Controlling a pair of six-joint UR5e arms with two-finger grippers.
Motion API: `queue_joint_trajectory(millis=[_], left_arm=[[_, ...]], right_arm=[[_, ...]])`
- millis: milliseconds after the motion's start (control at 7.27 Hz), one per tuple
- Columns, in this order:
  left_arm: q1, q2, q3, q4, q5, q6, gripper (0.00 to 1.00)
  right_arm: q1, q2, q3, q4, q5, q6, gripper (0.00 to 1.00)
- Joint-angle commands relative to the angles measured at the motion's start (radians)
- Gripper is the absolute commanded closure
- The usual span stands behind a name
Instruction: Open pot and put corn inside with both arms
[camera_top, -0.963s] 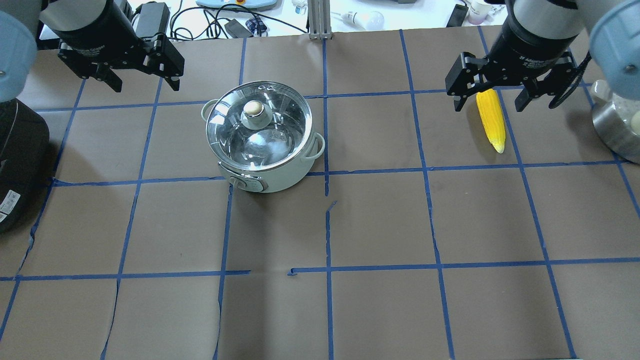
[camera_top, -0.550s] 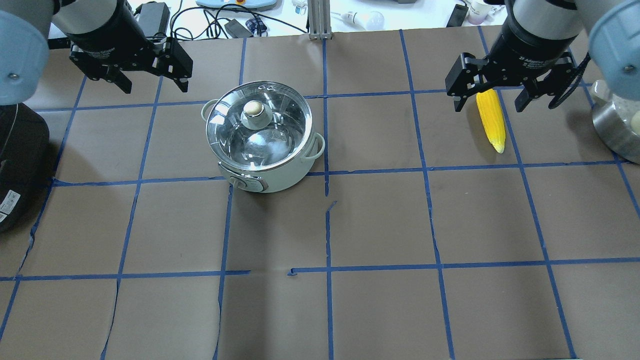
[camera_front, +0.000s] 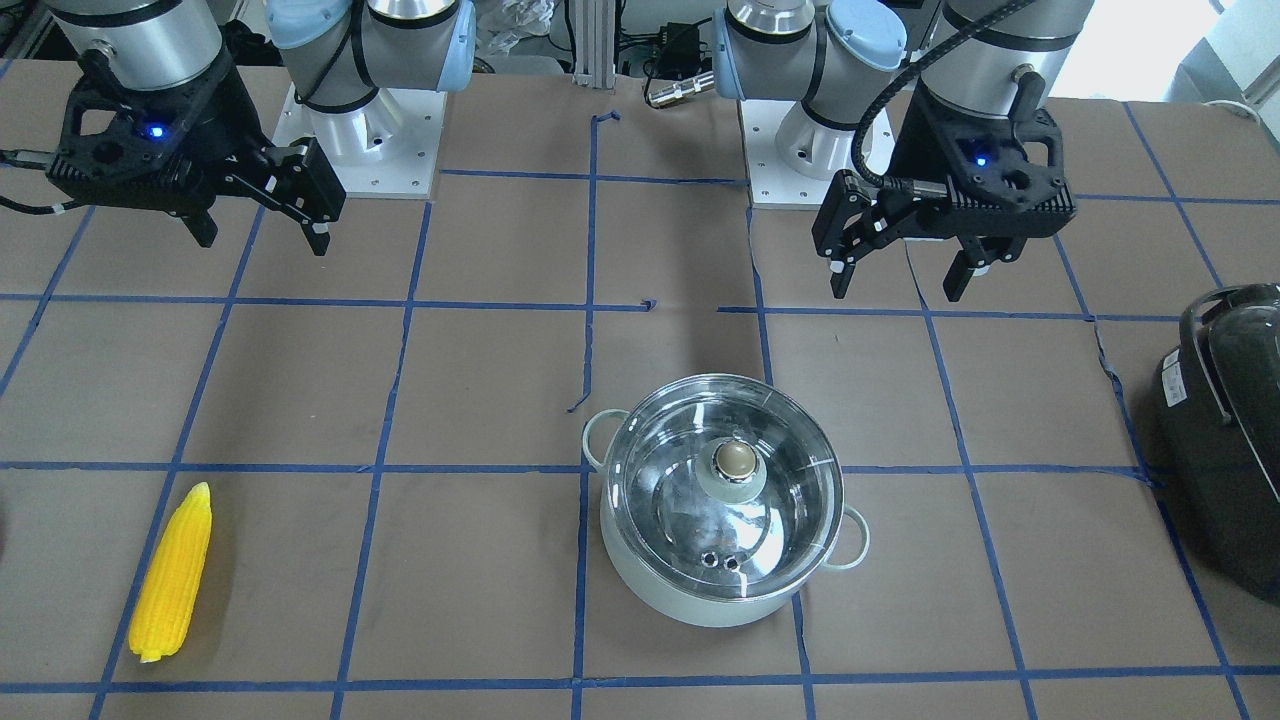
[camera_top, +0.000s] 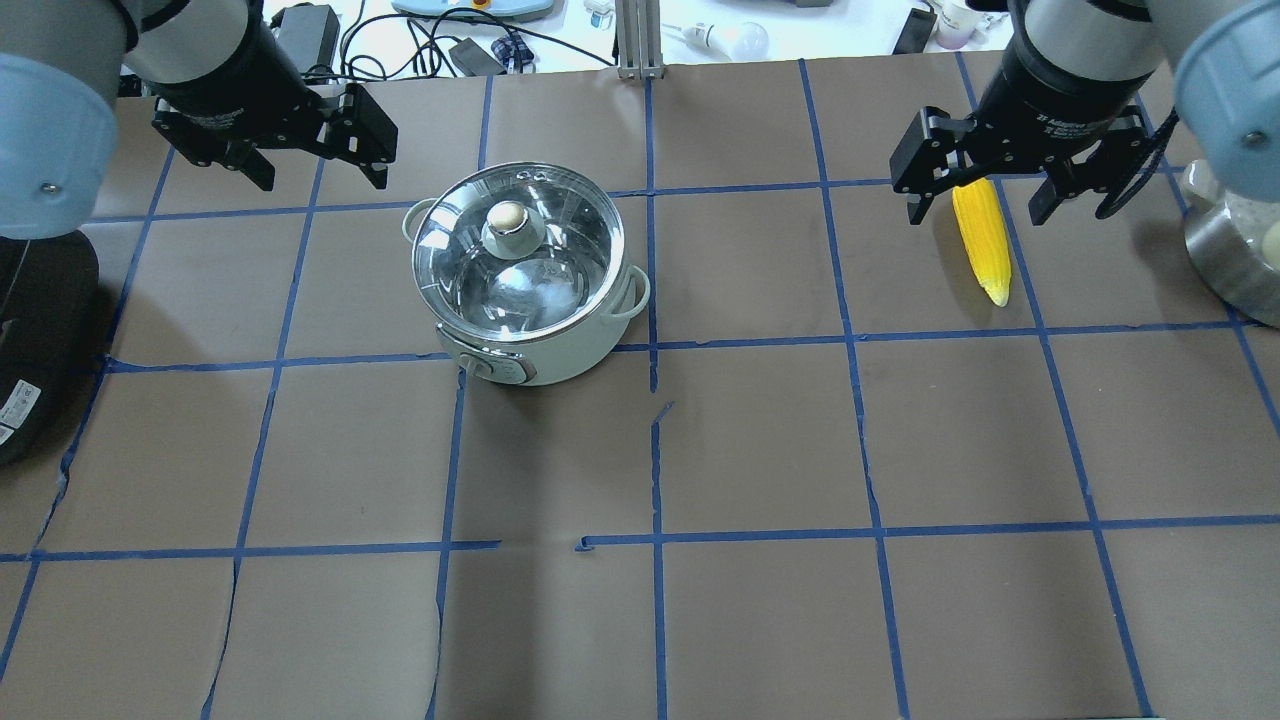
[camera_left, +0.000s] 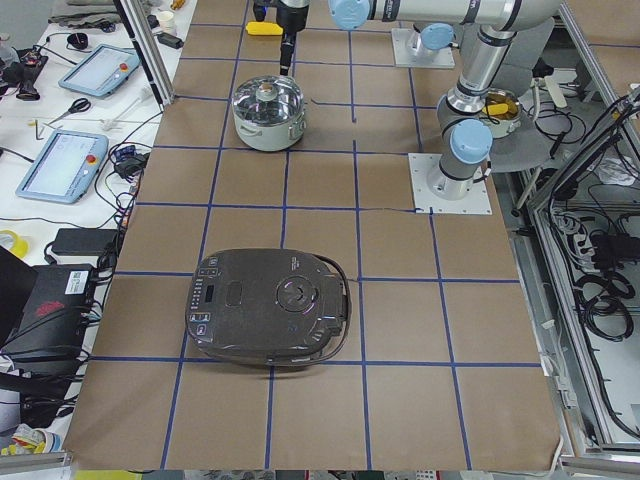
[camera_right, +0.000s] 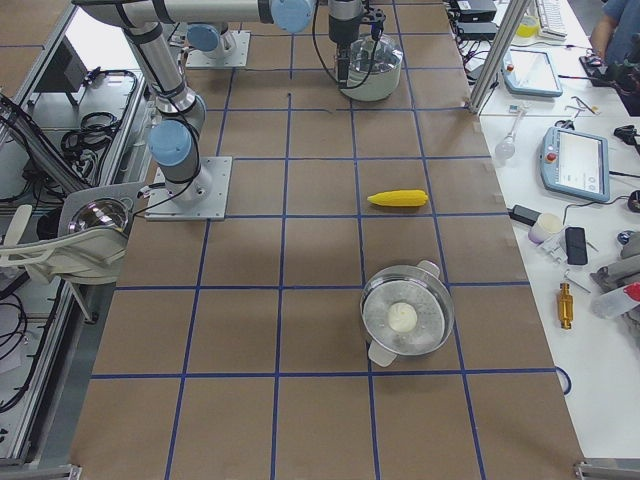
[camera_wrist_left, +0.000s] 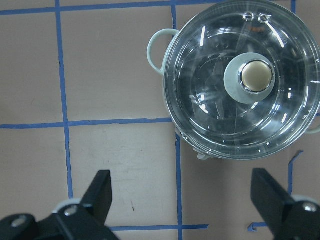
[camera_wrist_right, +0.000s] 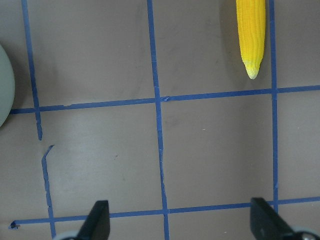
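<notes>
The mint-green pot (camera_top: 545, 362) stands left of centre with its glass lid (camera_top: 520, 270) on and its brass knob (camera_top: 508, 214) up; it also shows in the front view (camera_front: 700, 600) and the left wrist view (camera_wrist_left: 156, 50). My left gripper (camera_top: 320, 180) is open and empty, in the air behind and left of the pot (camera_front: 897, 292). The yellow corn (camera_top: 984, 245) lies on the table at the right (camera_front: 172, 575), tip towards the front. My right gripper (camera_top: 978, 215) is open and empty, high up, off the corn's tip and to its left. The right wrist view shows the corn's tip (camera_wrist_right: 251, 40).
A large black appliance (camera_top: 30, 330) sits at the table's left edge (camera_front: 1225, 420). A steel steamer pot (camera_top: 1235, 260) with a white item inside stands at the right edge (camera_right: 405, 315). Brown paper with blue tape lines covers the table.
My left gripper has moved to the right, closer to the pot. My right gripper has barely moved. Pot and corn have not moved.
</notes>
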Motion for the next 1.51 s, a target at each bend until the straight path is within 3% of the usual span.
queue_joint_trajectory(millis=[0,138,688,1376], left_arm=[[-0.005,0.010,-0.001,0.005,-0.014,-0.001,0.00],[-0.005,-0.010,-0.002,0.011,-0.026,-0.001,0.06],[-0.058,-0.091,0.025,0.040,-0.026,-0.082,0.06],[-0.161,-0.336,0.122,0.186,0.000,-0.283,0.06]], right_arm=[[0.000,0.000,0.003,0.001,0.000,0.001,0.00],[0.000,0.002,0.003,0.000,0.003,0.001,0.00],[0.000,0.005,0.003,-0.001,-0.001,0.001,0.00],[0.000,0.005,0.003,0.000,-0.003,-0.003,0.00]])
